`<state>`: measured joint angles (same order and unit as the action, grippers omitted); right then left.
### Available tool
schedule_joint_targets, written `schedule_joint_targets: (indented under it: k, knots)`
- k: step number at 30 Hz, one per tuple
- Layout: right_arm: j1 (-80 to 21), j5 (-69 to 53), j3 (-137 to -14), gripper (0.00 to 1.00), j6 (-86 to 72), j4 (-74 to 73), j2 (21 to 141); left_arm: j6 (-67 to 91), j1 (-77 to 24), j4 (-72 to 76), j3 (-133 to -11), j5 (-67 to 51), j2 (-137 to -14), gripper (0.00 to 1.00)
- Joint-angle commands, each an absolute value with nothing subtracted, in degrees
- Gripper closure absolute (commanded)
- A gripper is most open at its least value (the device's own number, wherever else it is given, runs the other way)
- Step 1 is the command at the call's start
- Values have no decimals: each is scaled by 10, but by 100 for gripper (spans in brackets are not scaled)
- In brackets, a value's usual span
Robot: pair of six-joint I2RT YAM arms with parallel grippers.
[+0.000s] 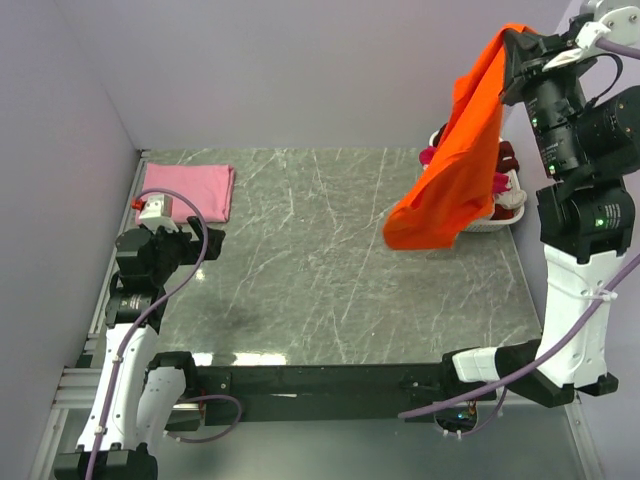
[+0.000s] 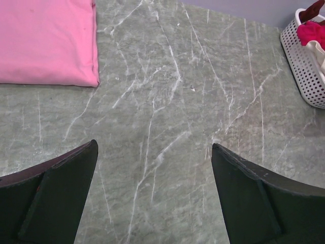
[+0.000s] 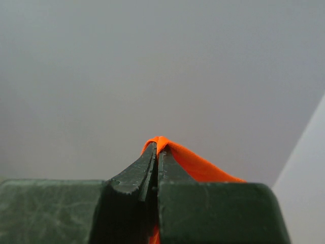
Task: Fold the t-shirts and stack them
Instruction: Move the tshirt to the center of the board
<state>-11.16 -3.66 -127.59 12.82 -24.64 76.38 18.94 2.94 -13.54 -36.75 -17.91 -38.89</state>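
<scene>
– So, how many shirts?
– One bright orange cloth t-shirt point(image 1: 450, 170), dangling from the clenched right end effector point(image 3: 157, 147); one folded light pink t-shirt point(image 1: 190, 190) on the grey marble surface point(image 1: 320, 260).
– The left end effector point(image 2: 154, 145)?
– Released; pale walls point(image 1: 300, 70).

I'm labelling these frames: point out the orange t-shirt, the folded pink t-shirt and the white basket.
orange t-shirt point(image 1: 452, 170), top external view, middle of hanging cloth
pink t-shirt point(image 2: 45, 40), left wrist view, flat folded top
white basket point(image 2: 303, 67), left wrist view, perforated side wall
</scene>
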Motion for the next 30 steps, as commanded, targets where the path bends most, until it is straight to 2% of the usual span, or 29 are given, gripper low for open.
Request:
schedule_joint_targets:
  k: [1, 12, 17, 23, 30]
  knots:
    - [-126, -105, -1270, 100, 84, -259, 761, 182, 32, -110, -379, -195, -374, 0]
    - [-171, -244, -1180, 100, 26, -265, 739, 181, 32, -101, -376, -207, -374, 1]
    - [-195, -287, -1202, 100, 2, -258, 745, 182, 33, -99, -374, -208, -372, 1]
    - [-194, -297, -1227, 100, -22, -250, 755, 181, 32, -99, -374, -211, -373, 1]
    - [-196, -273, -1181, 100, 10, -253, 746, 182, 32, -98, -374, -215, -372, 1]
